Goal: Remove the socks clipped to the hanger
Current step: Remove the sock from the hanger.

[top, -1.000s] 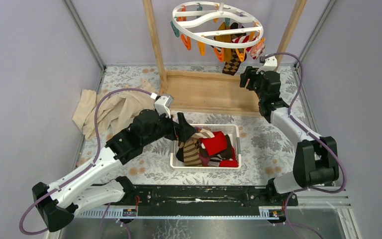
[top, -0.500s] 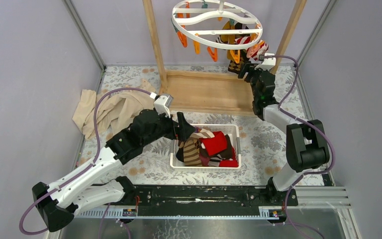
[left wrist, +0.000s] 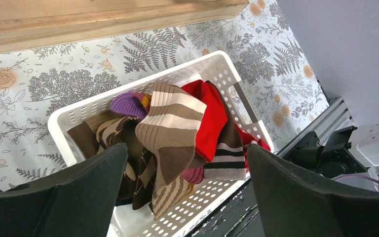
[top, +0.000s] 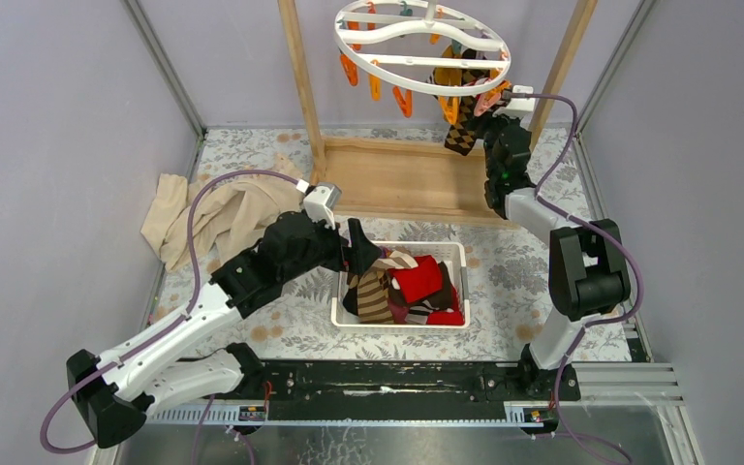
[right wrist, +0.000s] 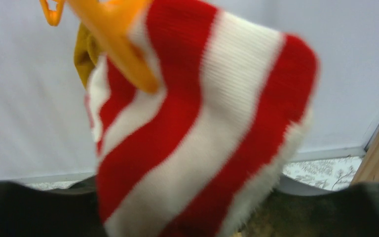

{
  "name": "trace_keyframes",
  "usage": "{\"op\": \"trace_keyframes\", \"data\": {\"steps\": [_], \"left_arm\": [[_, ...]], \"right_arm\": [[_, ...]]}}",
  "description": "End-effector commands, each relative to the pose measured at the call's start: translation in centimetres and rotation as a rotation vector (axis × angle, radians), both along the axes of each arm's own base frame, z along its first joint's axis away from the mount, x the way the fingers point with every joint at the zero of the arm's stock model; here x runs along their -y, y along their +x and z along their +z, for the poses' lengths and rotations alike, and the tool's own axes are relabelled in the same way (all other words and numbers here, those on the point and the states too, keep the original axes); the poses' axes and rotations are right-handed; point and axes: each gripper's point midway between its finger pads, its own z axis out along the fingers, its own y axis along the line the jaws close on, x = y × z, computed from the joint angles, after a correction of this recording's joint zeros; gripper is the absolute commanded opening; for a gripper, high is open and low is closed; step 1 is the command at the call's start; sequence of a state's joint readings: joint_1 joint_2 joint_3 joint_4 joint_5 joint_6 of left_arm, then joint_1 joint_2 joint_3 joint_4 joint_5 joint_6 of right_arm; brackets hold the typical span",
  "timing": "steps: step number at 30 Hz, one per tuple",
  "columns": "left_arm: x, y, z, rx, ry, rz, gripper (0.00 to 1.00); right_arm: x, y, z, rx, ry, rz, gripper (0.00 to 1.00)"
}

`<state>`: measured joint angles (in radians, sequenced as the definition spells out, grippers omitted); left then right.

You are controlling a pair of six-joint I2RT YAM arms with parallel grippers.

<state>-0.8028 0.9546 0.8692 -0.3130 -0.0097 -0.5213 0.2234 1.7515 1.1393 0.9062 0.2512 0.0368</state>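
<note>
A red-and-white striped sock (right wrist: 202, 138) hangs from an orange clip (right wrist: 118, 39) at the right side of the white hanger (top: 424, 89), beside a brown argyle sock (top: 460, 136). The right tool (top: 489, 108) is raised to it, its jaws spread to either side of the striped sock. The left tool (top: 360, 254) hovers released over a white basket (left wrist: 79, 111) of loose socks (left wrist: 177, 133) on the tabletop (top: 504, 262).

Stretches the left arm (top: 203, 305) low from the near-left corner toward the middle of the counter (top: 513, 266), left fingers (left wrist: 69, 192) spread wide, tilted down. Lifts the right arm (top: 581, 281) from the near-right corner toward the far edge, right fingers (right wrist: 24, 212) parted.
</note>
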Motion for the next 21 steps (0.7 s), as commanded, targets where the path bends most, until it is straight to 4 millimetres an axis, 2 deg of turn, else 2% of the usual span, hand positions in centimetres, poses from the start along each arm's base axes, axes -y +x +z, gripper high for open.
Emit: {"op": "trace_keyframes", "data": {"steps": [1,9,21], "left_arm": [[0.3,0.6,1.1,0.041,-0.017,0.003,0.98],[0.5,0.5,0.9,0.034,-0.023,-0.003,0.99],[1.0,0.7,1.6,0.037,-0.052,-0.004,0.98]], "right_arm": [[0.1,-0.4,5.5,0.145,-0.015,-0.036,0.53],[-0.1,-2.4,6.4,0.149,-0.020,-0.002,0.00],[-0.7,-7.8,8.4,0.121,0.001,0.104,0.00]]}}
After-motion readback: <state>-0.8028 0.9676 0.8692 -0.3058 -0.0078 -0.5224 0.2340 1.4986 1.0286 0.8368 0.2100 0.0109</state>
